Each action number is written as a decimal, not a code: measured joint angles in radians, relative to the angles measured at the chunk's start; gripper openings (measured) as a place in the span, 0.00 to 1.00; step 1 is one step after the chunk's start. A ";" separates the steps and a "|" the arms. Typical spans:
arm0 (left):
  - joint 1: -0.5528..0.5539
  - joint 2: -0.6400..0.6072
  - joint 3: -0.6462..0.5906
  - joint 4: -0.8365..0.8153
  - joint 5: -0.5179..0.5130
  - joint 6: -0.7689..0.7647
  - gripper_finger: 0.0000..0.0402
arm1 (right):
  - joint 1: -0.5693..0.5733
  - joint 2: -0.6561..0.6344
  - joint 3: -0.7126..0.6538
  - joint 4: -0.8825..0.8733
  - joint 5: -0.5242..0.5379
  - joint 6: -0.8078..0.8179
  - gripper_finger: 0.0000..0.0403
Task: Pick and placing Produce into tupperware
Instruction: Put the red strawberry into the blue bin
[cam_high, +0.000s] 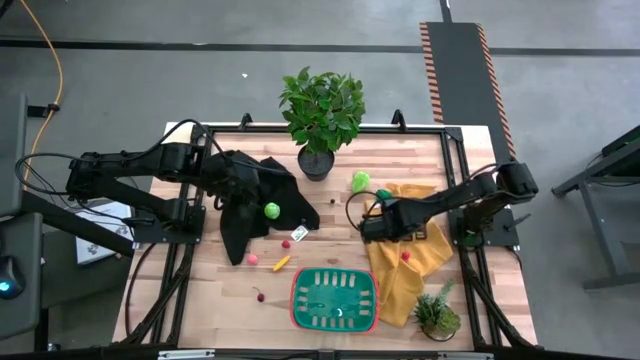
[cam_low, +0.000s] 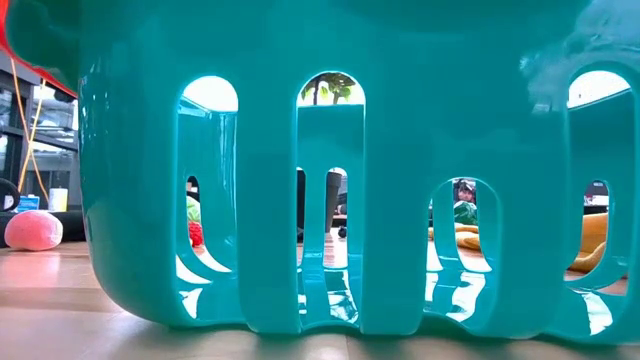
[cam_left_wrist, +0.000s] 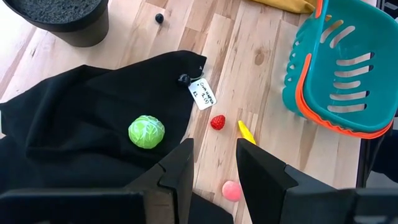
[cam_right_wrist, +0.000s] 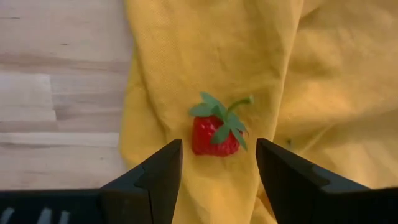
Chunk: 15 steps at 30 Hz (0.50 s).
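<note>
The tupperware (cam_high: 335, 298), a green tray with a red rim, stands near the table's front edge, and its slotted wall (cam_low: 330, 200) fills the low view. A red strawberry (cam_right_wrist: 216, 134) with green leaves lies on the yellow cloth (cam_right_wrist: 249, 56). My right gripper (cam_right_wrist: 219, 144) points down over it, open, one finger on each side and apart from it. A lime-green ball (cam_left_wrist: 146, 132) rests on the black cloth (cam_left_wrist: 74, 118). My left gripper (cam_left_wrist: 214, 146) hangs open above that cloth's edge, holding nothing. A small red bit (cam_left_wrist: 217, 122), a yellow bit (cam_left_wrist: 246, 132) and a pink ball (cam_left_wrist: 231, 190) lie on the wood.
A large potted plant (cam_high: 322, 115) stands at the far edge and a small one (cam_high: 437, 312) at the near right corner. Two green pieces (cam_high: 360, 181) lie by the yellow cloth's far end. A paper tag (cam_high: 299, 233) and a cherry (cam_high: 259, 295) lie on the wood.
</note>
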<state>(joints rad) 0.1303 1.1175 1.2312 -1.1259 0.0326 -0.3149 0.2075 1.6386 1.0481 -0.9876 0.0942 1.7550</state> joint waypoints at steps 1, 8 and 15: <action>0.000 0.000 0.000 0.000 0.000 0.000 0.28 | -0.004 0.000 0.000 0.000 0.004 -0.001 0.49; 0.000 0.000 0.000 -0.005 0.000 0.005 0.28 | -0.027 0.000 -0.007 0.022 0.002 -0.015 0.49; 0.000 0.000 0.000 -0.012 0.000 0.018 0.28 | -0.022 0.002 -0.085 0.128 -0.058 0.019 0.49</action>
<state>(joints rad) 0.1304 1.1175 1.2312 -1.1381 0.0330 -0.2968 0.1856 1.6409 0.9635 -0.8600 0.0364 1.7742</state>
